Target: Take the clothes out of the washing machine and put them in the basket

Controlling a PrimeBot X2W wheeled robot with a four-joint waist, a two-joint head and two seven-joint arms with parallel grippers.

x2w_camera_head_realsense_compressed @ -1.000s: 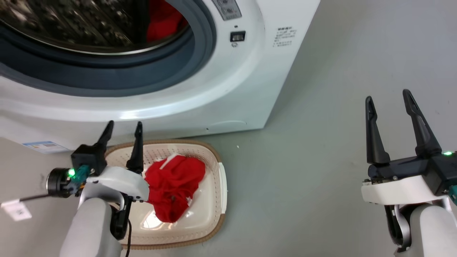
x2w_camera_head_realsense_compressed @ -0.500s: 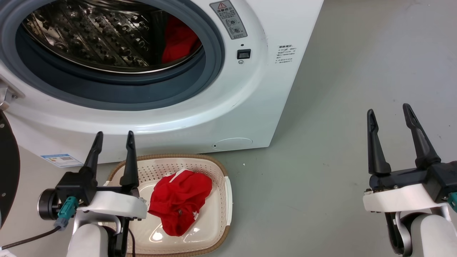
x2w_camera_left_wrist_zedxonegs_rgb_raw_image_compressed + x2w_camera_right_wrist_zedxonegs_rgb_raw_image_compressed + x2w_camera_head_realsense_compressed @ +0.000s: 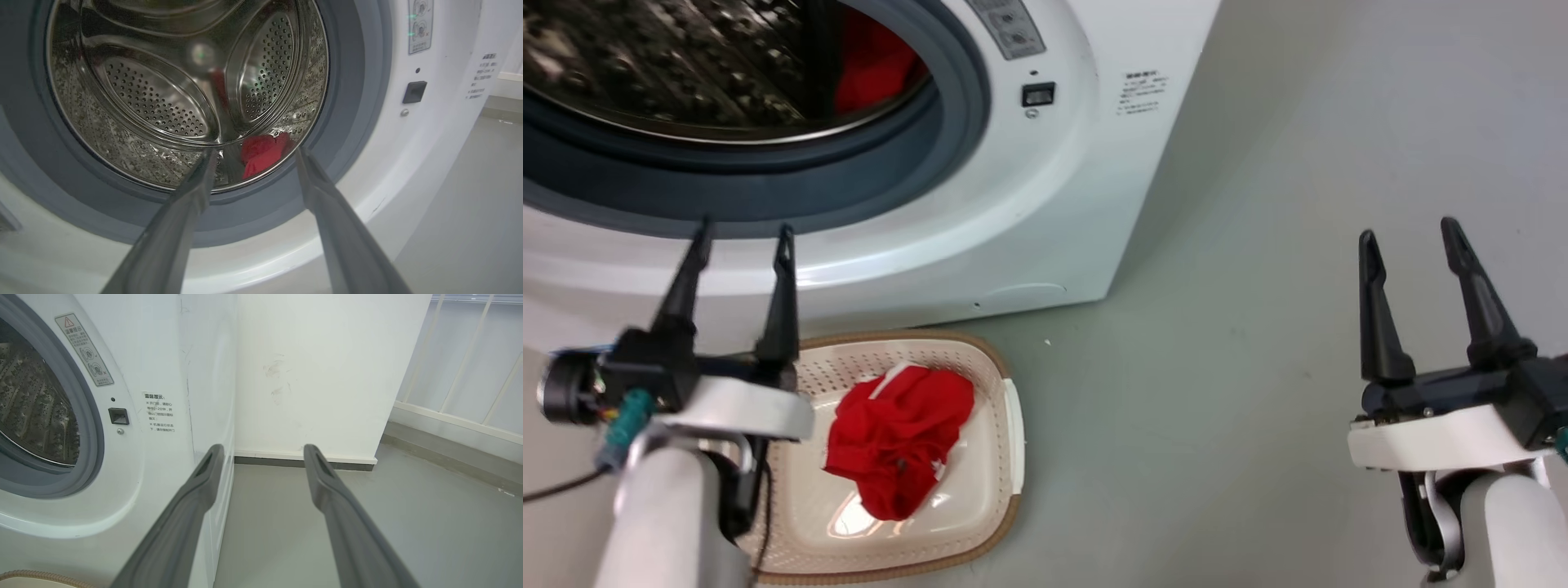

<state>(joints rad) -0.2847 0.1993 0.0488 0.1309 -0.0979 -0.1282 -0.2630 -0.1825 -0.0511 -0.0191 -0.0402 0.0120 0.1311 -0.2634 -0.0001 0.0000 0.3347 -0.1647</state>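
The white washing machine (image 3: 1062,204) stands with its porthole uncovered and its steel drum (image 3: 163,90) in sight. Red clothes (image 3: 261,153) lie at the drum's lower right, and show again as red clothes (image 3: 874,61) in the head view. One red garment (image 3: 898,437) lies in the cream basket (image 3: 1001,392) on the floor below the machine. My left gripper (image 3: 742,237) is open and empty, above the basket's left end, pointing at the porthole; its fingertips (image 3: 208,157) frame the drum's red clothes. My right gripper (image 3: 1409,233) is open and empty over bare floor to the right.
Grey floor (image 3: 1217,343) stretches right of the machine. A white wall (image 3: 318,375) with a dark skirting stands behind it, and a railing (image 3: 461,375) runs at the far right. A door latch slot (image 3: 1037,94) sits beside the porthole.
The head camera has shifted, so the machine and basket sit differently in the picture. My left gripper has risen and moved toward the porthole. The right gripper holds the same open pose.
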